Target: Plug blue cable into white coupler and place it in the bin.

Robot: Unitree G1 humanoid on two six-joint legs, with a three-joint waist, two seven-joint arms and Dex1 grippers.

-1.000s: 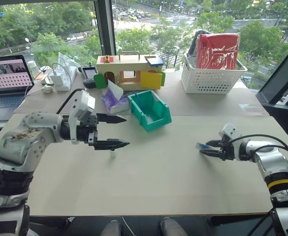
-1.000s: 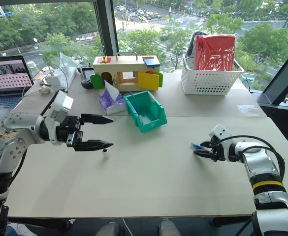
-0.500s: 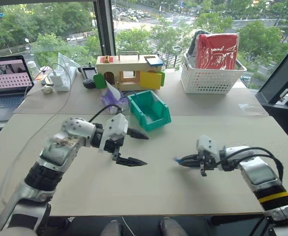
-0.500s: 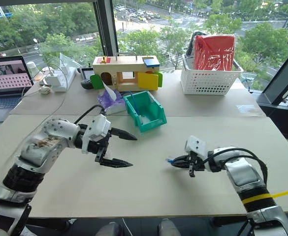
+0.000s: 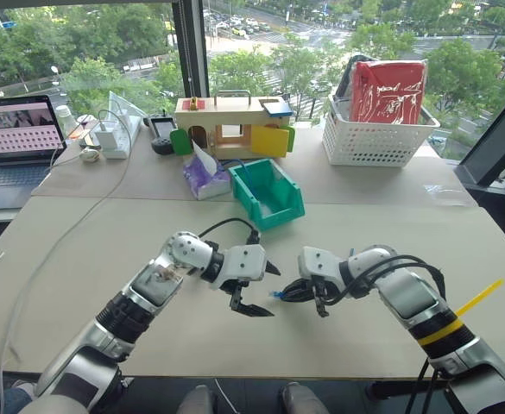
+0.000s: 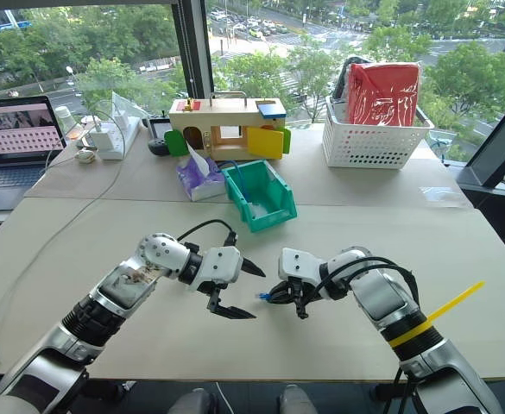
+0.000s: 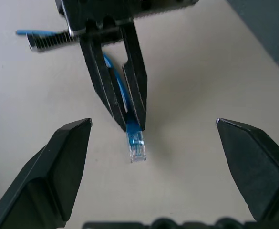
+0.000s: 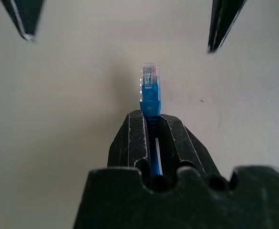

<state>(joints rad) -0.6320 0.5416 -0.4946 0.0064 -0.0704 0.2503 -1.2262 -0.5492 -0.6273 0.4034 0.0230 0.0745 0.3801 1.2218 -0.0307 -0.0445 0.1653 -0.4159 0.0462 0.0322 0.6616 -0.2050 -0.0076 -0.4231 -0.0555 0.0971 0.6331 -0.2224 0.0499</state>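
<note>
The blue cable (image 8: 150, 98) is pinched in my right gripper (image 8: 151, 117), which is shut on it just behind the clear plug (image 7: 137, 149). The plug sticks out past the fingertips, low over the tabletop. My left gripper (image 5: 275, 292) faces it from the left, open wide, one fingertip to each side of the plug (image 5: 278, 295) and not touching it. The teal bin (image 5: 280, 213) stands behind both grippers, towards the middle of the table. The white coupler is hidden.
Behind the bin stands a wooden box (image 5: 230, 125) with coloured doors, and left of the bin a purple tissue pack (image 5: 202, 177). A white basket (image 5: 377, 142) holding a red bag sits at the back right. A laptop (image 5: 15, 138) and a power strip (image 5: 110, 138) are at the back left.
My right gripper has carried the blue plug leftwards to the table's middle. My left gripper has dropped and swung right to meet it, still open.
</note>
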